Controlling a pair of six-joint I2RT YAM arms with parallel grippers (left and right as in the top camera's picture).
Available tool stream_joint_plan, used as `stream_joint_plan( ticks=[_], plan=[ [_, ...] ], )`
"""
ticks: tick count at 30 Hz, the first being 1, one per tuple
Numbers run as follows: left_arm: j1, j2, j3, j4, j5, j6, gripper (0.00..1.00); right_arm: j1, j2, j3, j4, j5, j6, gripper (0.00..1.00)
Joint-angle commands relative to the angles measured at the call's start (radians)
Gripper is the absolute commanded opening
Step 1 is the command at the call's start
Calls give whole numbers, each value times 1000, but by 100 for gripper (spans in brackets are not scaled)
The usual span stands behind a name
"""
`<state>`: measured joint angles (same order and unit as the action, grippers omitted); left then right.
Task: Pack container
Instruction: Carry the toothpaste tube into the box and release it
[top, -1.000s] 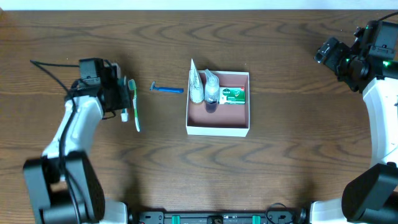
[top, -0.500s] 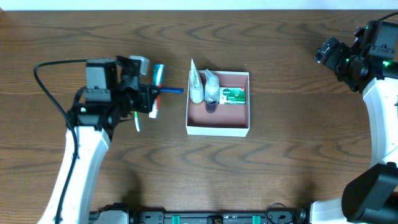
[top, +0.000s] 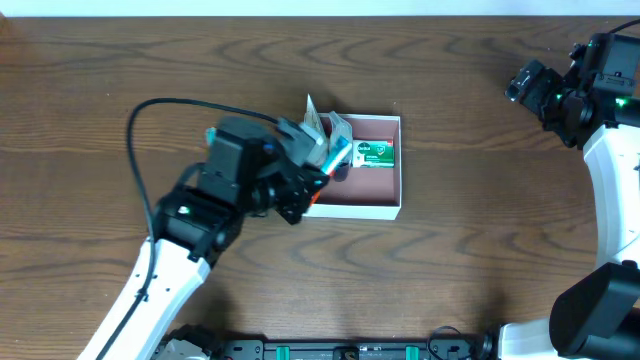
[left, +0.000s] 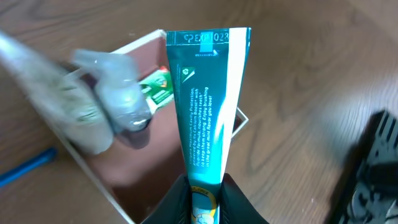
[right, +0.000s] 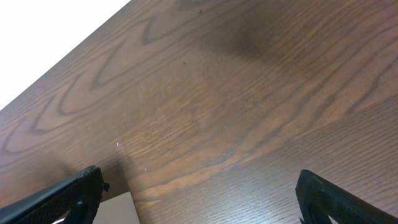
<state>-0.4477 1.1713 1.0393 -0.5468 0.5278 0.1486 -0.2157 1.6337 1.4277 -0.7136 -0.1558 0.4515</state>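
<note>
Left gripper (left: 202, 194) has a teal toothpaste tube (left: 208, 106) pinched tight, with the container (top: 360, 210) right underneath it. Right gripper (right: 200, 193) is spread wide, way off from the container.

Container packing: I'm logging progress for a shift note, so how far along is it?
Done: the soap box, a clear pouch and a small bottle sit in the container. In hand: the left end effector grips a toothpaste tube over the container's edge, not yet released. Left: a blue razor lies on the table outside it.
</note>
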Motion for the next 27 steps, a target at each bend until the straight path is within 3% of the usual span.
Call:
stream_joint_plan(
  ticks=[1, 5, 15, 24, 25, 27],
  plan=[
    [-61, 46, 8, 28, -128, 90, 16, -6, -14, 15, 2, 6, -11, 99],
    [-108, 106, 8, 95, -175, 106, 16, -6, -14, 15, 2, 6, -11, 99],
    [-199, 283, 8, 225, -286, 334, 15, -6, -14, 15, 2, 6, -11, 99],
    [-224, 371, 8, 247, -329, 634, 15, -6, -14, 15, 2, 6, -11, 99],
    [-223, 373, 8, 246, -346, 654, 17, -6, -14, 15, 2, 6, -11, 99],
    [-224, 375, 8, 247, -383, 670, 34, -6, -14, 15, 2, 6, -11, 99]
  ],
)
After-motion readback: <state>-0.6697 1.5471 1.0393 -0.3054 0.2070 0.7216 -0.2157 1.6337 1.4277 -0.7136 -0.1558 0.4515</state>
